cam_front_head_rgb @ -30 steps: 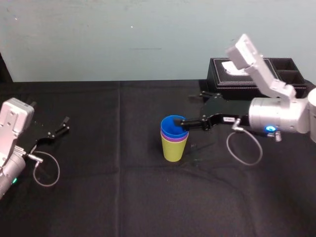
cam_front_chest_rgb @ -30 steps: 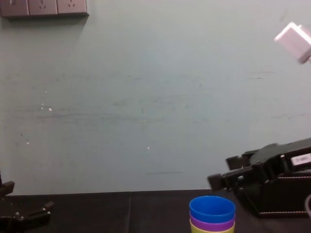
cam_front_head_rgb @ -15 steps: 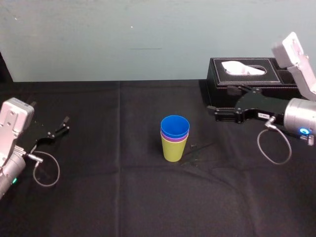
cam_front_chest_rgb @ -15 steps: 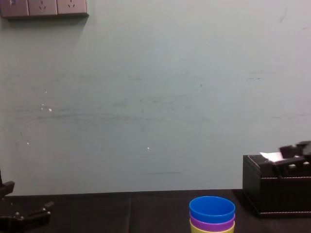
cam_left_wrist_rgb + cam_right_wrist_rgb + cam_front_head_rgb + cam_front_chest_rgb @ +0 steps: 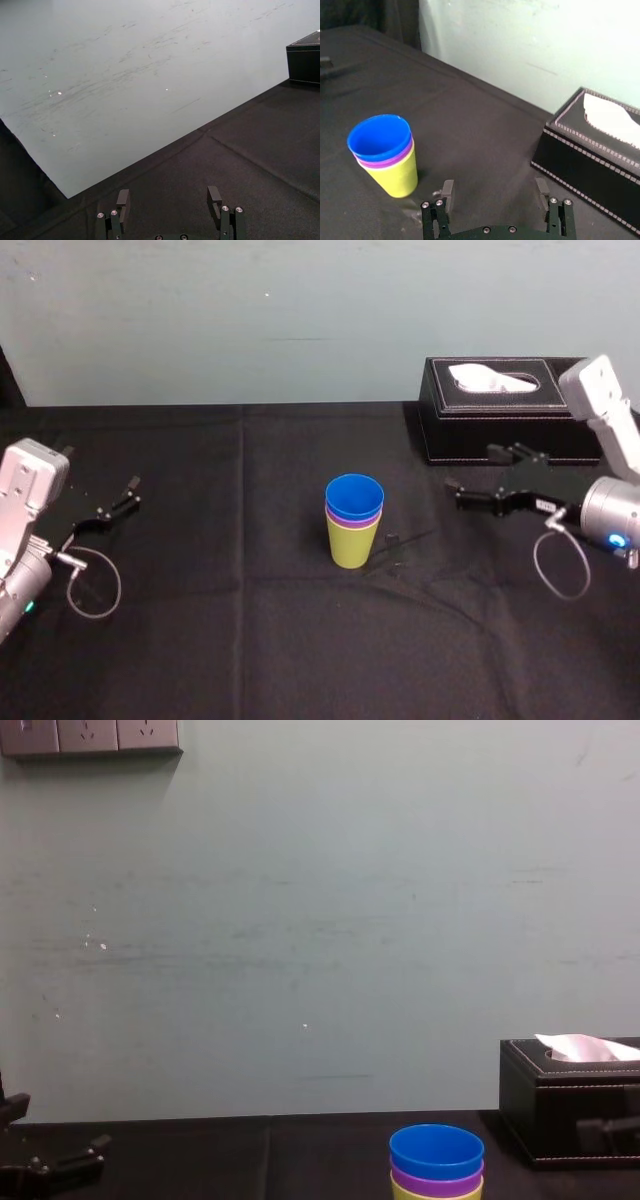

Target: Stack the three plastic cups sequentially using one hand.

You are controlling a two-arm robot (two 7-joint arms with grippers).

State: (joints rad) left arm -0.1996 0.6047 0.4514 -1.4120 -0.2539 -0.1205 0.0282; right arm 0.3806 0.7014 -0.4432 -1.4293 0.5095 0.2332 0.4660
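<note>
The three plastic cups (image 5: 353,525) stand nested at the middle of the worktop (image 5: 250,640), seemingly light and slippery, best pinched at the rim, while the right gripper (image 5: 472,470) hangs open and empty at their right, the left gripper (image 5: 128,492) idle, open, far left.

The right gripper (image 5: 470,471) let go of the blue cup (image 5: 354,496) rim and backed way off to the frame's right side, fingers spread, just below the tissue box (image 5: 497,422).

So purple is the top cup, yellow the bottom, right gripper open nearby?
No: the blue cup tops the stack, purple cup under it, per the head view; yellow cup at the bottom, right gripper open nearby, left gripper idle far left.
</note>
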